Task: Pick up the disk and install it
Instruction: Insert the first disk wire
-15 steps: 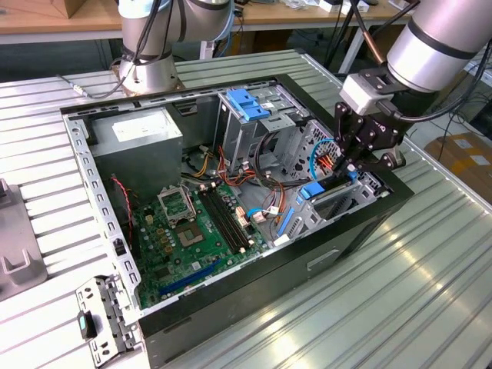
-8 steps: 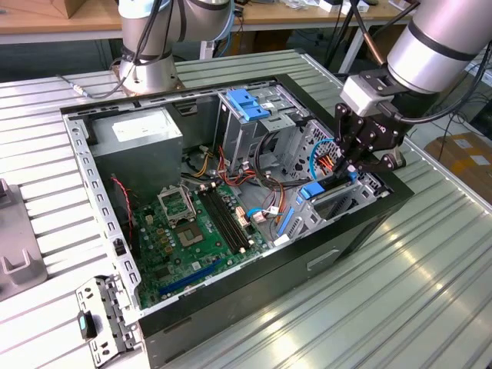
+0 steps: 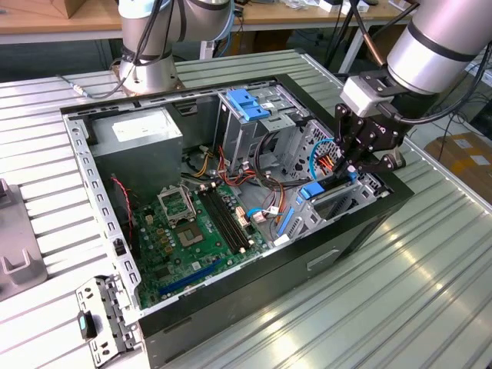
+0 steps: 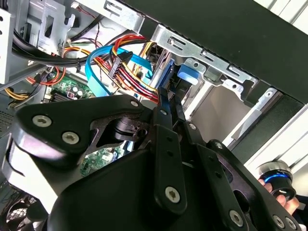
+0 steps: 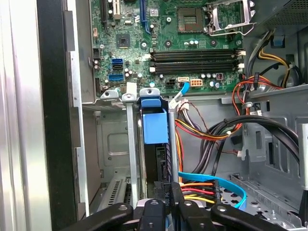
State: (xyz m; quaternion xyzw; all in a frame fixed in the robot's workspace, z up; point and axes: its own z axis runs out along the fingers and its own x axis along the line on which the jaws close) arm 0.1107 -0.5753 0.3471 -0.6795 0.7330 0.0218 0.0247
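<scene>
The disk (image 3: 323, 189), grey metal in a light-blue carrier, stands on edge in the drive bay at the exterior view's right end of the open computer case (image 3: 84, 169). My gripper (image 3: 350, 173) reaches down onto it from above, fingers drawn close together on its upper edge. In the first wrist view the blue carrier (image 5: 155, 122) sits between metal bay rails, with the gripper (image 5: 169, 191) pinching the disk's dark edge. In the second wrist view the gripper (image 4: 168, 103) meets the carrier (image 4: 185, 77) just inside the case wall.
A light-blue looped cable (image 3: 315, 154) and red-yellow power wires (image 4: 127, 72) crowd the bay beside the disk. A bright-blue latch (image 3: 247, 104) tops the rear drive cage. The motherboard (image 3: 184, 231) lies on the case floor. A loose bracket (image 3: 104, 319) rests outside the case.
</scene>
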